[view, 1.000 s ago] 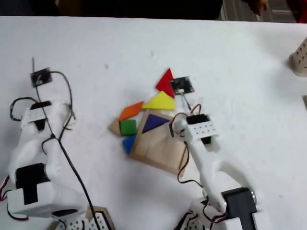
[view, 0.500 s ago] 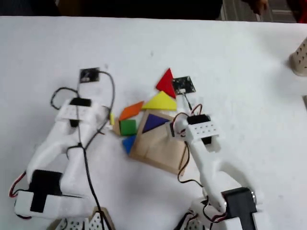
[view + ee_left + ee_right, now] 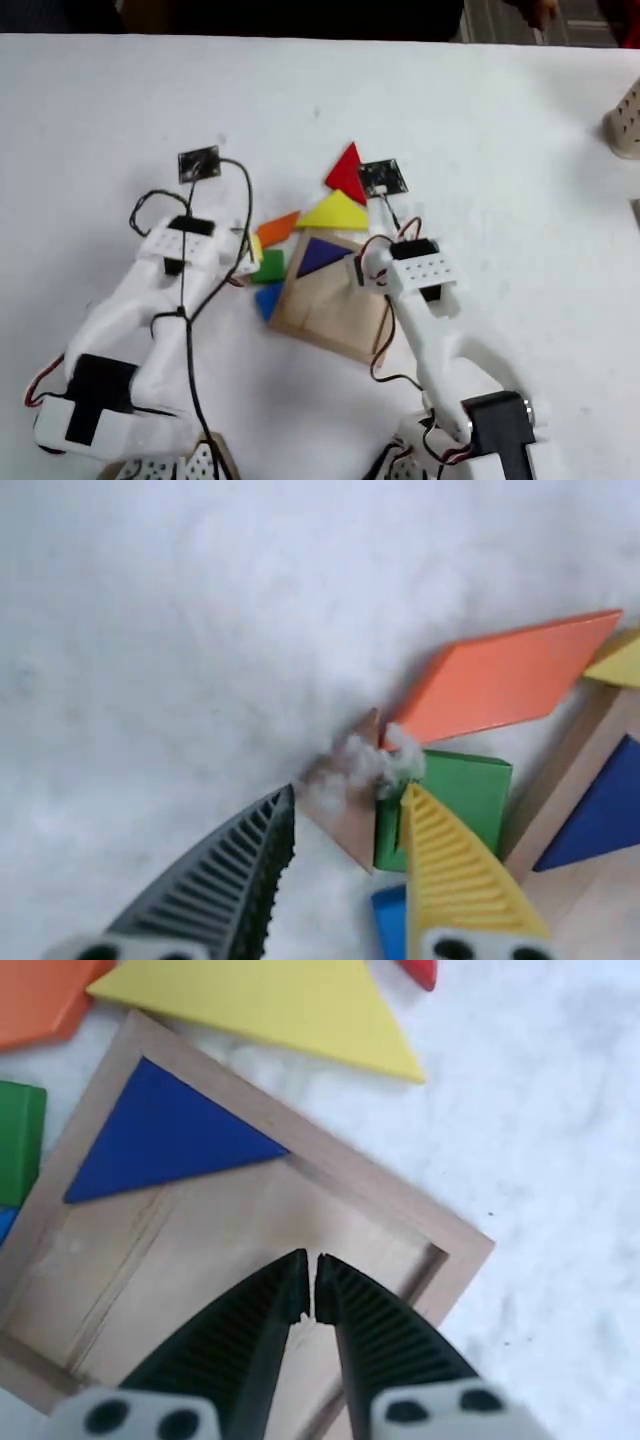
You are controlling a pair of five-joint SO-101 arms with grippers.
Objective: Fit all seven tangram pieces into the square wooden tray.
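Beside tray [image 3: 335, 298], green square [image 3: 268, 266], orange parallelogram [image 3: 277, 229]

No words, numbers, labels or signs can be read anywhere: not on the wooden tray [image 3: 330, 305], the coloured pieces [image 3: 335, 212] or either white arm [image 3: 440, 330].

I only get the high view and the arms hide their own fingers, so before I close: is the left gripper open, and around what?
Observer: Open. The left gripper has the tan triangle between its fingers.
Operator: Is its yellow finger clear of the green square?
Observer: No, the yellow finger has its tip over the edge of the green square.
Operator: And the right one?
Observer: The right gripper is shut on nothing, above the bare floor of the wooden tray.
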